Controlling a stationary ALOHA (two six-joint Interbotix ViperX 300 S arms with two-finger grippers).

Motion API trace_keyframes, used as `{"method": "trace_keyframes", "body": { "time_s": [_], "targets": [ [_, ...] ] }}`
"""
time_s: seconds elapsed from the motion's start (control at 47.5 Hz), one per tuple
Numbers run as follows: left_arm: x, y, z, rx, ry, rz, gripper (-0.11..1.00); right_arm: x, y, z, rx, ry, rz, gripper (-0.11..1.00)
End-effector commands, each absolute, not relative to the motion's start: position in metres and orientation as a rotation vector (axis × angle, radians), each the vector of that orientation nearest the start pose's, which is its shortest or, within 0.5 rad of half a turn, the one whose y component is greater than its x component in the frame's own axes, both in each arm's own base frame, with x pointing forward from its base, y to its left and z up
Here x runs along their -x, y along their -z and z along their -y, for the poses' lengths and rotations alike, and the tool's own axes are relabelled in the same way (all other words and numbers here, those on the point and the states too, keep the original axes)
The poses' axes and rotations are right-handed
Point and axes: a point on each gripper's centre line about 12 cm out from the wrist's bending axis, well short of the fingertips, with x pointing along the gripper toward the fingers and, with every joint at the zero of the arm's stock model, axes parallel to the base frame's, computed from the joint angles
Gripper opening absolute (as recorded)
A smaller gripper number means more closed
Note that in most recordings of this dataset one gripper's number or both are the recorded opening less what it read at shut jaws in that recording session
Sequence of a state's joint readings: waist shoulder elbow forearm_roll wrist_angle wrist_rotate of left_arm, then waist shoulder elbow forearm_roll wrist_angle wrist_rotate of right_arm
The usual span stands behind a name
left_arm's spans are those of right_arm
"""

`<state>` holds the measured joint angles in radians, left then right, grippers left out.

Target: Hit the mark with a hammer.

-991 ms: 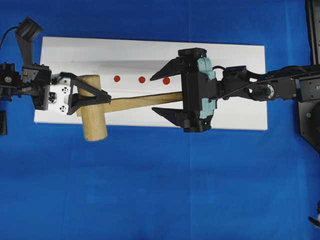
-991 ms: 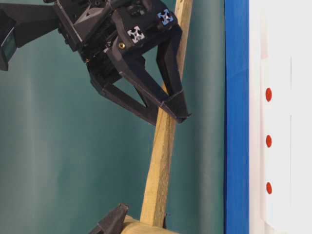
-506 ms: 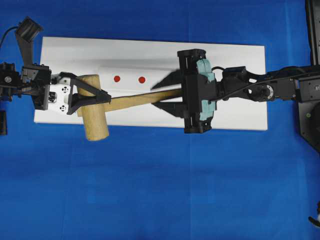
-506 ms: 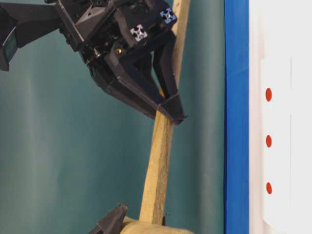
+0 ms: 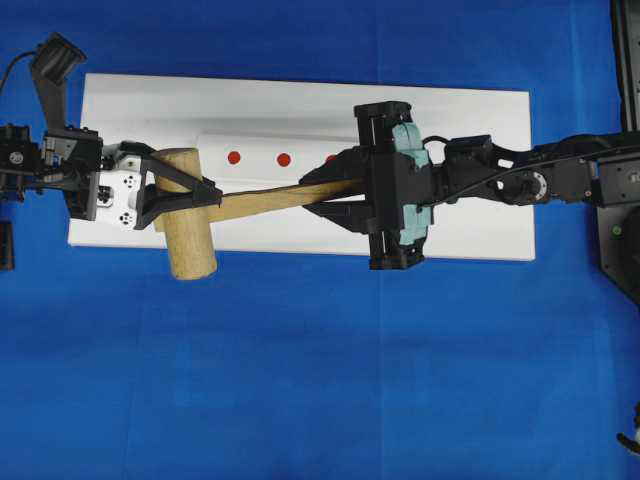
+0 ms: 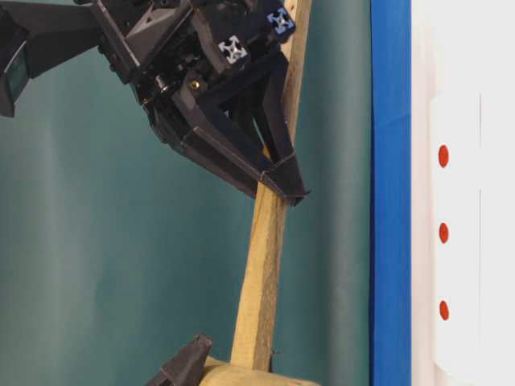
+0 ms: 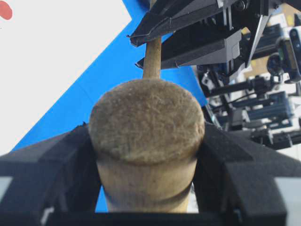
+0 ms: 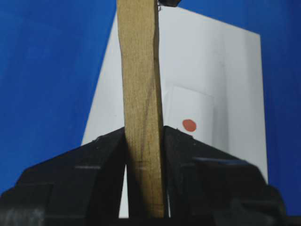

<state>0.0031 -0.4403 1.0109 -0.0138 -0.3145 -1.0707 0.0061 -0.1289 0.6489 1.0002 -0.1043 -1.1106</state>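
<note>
Looking down from overhead, you see the blue bench point(image 5: 300, 380) carrying a white board point(image 5: 480, 110) with a raised white strip point(image 5: 260, 145) and red marks point(image 5: 234, 157) on it; two marks show fully there, a third is mostly hidden under the right gripper point(image 5: 335, 188). The table-level view gives you what overhead cannot: all three red dots in a row, and the hammer point(image 5: 190, 230) held up in the air, clear of the board, its handle slanting between the two arms. The left wrist view alone shows you the round end face of the hammer's head, filling the frame between the black fingers point(image 7: 42, 179).

Your left gripper point(image 5: 195, 190) has its fingers part-way open around the thick head, one pressed against each side. Your right gripper's fingers are drawn nearly together, clamped on the flat sides of the handle near its middle; the right wrist view shows the wood pinched between both fingers point(image 8: 186, 155), with one red dot on the board just beside it.
</note>
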Motion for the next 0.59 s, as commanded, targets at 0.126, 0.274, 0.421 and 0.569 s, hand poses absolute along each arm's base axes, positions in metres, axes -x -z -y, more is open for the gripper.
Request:
{"method": "trace_keyframes", "body": {
  "time_s": [0.126, 0.274, 0.421, 0.569],
  "targets": [
    [-0.2975, -0.2475, -0.01, 1.075, -0.149, -0.177, 0.45, -0.3886, -0.2403, 0.008, 0.129, 0.056, -0.441, 0.09],
    [-0.2968, -0.2445, -0.0104, 1.044, -0.161, -0.202, 0.53, -0.3885, -0.2399, 0.0068, 0.126, 0.05, -0.444, 0.09],
    [-0.2968, -0.2441, -0.0095, 1.04, -0.16, -0.207, 0.89, -0.3885, -0.2399, 0.0068, 0.123, 0.05, -0.444, 0.09],
    [-0.2965, -0.2444, -0.0095, 1.042, -0.16, -0.206, 0.9, -0.3884, -0.2398, 0.0066, 0.115, 0.051, -0.445, 0.09]
  ]
}}
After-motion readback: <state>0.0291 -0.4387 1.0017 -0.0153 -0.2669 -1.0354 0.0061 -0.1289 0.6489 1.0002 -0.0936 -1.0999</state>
